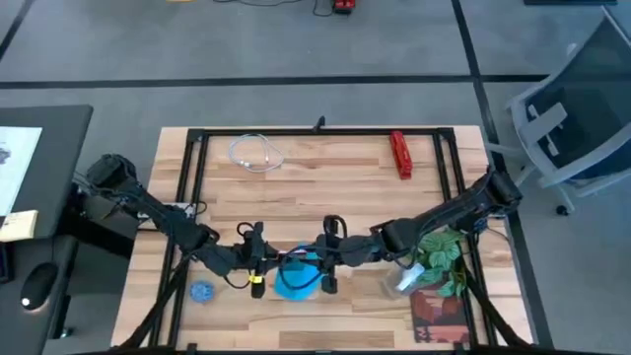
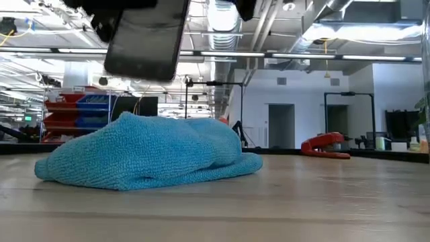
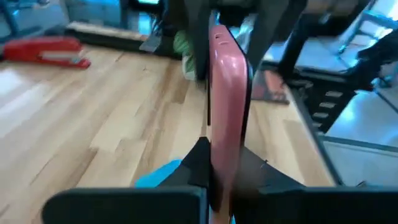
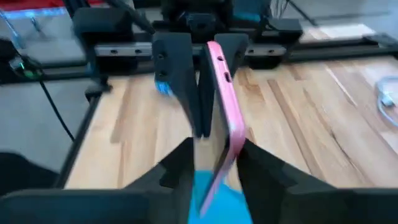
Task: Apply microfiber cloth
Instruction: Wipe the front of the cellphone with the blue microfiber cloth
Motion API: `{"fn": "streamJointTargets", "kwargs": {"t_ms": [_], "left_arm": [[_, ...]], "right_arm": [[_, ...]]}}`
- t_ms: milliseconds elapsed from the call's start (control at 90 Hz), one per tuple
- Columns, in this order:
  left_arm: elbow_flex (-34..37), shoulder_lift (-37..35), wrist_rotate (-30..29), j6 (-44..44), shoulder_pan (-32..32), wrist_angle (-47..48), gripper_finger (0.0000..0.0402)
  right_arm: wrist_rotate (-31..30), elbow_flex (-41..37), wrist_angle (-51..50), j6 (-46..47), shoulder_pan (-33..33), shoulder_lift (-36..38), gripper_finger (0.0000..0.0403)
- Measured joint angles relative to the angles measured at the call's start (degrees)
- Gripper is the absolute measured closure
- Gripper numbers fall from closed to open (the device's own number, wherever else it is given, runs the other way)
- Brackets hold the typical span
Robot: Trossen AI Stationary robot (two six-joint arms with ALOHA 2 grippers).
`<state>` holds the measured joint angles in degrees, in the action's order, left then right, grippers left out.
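Note:
The microfiber cloth [image 2: 144,154], bright blue, lies bunched in a heap on the wooden table [image 1: 325,187] near its front edge; it also shows in the high view [image 1: 296,281]. Above it hangs a smartphone [image 2: 144,40] with a black screen and a pink case [image 3: 227,93]. My left gripper [image 1: 258,261] comes from the table's left and my right gripper [image 1: 328,258] from the right. They meet over the cloth, each shut on one side of the phone. My left gripper pinches the phone's left side [image 3: 219,163] between its two fingers, one on each flat face. The fingers lie level, coming from the table's left, across the phone's width. The phone stands on end, lifted clear above the cloth. My right gripper pinches the phone's opposite side [image 4: 219,155] between its two fingers, one on each flat face. Its fingers come level from the table's right, across the phone's width. The short edge with the charging port [image 4: 221,61] faces up.
A small round blue disc [image 1: 202,292] lies left of the cloth. A red stapler [image 1: 400,155] and a white cable [image 1: 254,153] lie toward the far edge. A green plant [image 1: 441,251] and a spray bottle [image 1: 409,281] stand at the near right.

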<state>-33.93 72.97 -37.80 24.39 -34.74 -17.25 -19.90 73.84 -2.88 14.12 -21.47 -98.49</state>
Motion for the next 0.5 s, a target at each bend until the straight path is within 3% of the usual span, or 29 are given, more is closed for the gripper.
{"fn": "streamJointTargets", "kwargs": {"t_ms": [222,500], "left_arm": [[9.0,-8.9,-4.9,6.6,0.0,-0.4,0.0397],[15.8,-17.9,-5.5,10.5,-0.8,-0.7,0.0397]], "right_arm": [[5.3,0.0,-4.4,1.7,-0.6,-3.7,0.0165],[9.8,6.4,-3.4,-10.6,-0.4,-16.0,0.0155]]}}
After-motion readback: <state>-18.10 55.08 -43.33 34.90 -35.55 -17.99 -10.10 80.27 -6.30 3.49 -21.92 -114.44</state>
